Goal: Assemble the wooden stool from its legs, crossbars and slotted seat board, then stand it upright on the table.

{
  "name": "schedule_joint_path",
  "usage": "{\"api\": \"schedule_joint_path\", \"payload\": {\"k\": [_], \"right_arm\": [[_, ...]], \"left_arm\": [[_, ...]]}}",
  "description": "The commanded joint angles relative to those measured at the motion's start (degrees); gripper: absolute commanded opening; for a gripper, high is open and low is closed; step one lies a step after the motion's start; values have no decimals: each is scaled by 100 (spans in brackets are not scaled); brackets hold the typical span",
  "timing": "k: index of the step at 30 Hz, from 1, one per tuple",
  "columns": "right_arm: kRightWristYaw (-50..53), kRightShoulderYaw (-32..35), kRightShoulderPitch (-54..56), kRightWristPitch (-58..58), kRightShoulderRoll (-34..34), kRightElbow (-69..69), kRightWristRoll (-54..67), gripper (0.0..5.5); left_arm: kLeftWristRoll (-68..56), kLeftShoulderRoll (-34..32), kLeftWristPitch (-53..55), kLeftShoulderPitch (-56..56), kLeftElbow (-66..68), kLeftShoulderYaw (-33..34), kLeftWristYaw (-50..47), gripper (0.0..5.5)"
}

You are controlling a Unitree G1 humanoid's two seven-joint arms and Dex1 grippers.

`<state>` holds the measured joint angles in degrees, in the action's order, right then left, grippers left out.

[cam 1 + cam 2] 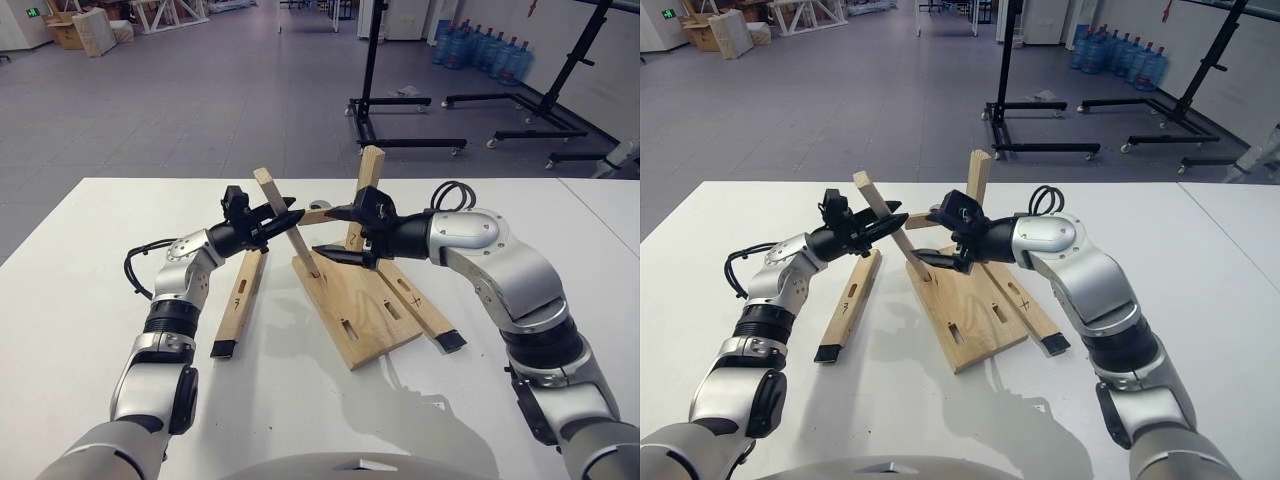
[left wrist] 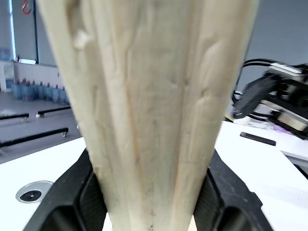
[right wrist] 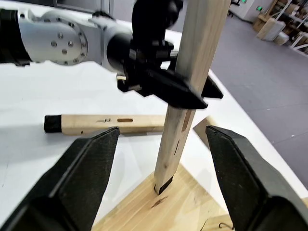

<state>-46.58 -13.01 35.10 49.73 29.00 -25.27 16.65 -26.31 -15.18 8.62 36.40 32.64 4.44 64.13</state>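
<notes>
**Wooden leg pinched by left gripper, foot on seat board**

Head views: left gripper pinches a tilted leg, whose lower end rests on the slotted seat board at mid-table. Right gripper sits just beside it, fingers spread. A second leg stands behind.

Left wrist view: black fingers press both sides of the leg.

Right wrist view: fingers are wide apart, with the leg beyond them.

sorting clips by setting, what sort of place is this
Probably a big industrial hall or robotics lab, not a home: a wide grey floor, black wheeled stands parked on it, and blue water jugs clustered by the far wall. The work sits on a white table.
</notes>
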Motion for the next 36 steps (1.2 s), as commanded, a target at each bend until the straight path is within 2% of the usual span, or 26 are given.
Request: {"api": "schedule_joint_path", "payload": {"k": [1, 7, 15, 20, 25, 36], "right_arm": [[139, 155, 197, 61, -112, 38, 167, 332], [780, 459, 652, 68, -542, 416, 184, 332], [1417, 221, 1019, -629, -547, 1129, -606, 332], [1417, -458, 956, -1490, -196, 1366, -1524, 332], [1529, -1037, 966, -2308, -267, 1798, -2367, 332], [1656, -1241, 1071, -3050, -639, 2756, -3212, 332]], "left_arm": [[-203, -23, 670, 195, -48, 146, -209, 202], [-176, -24, 1023, 233, -311, 90, -299, 202], [10, -59, 764, 22, -720, -88, -297, 202], [-10, -26, 775, 48, -597, -33, -310, 202], [-18, 98, 792, 131, -350, -18, -357, 202], [232, 92, 631, 188, -286, -245, -337, 202]]}}
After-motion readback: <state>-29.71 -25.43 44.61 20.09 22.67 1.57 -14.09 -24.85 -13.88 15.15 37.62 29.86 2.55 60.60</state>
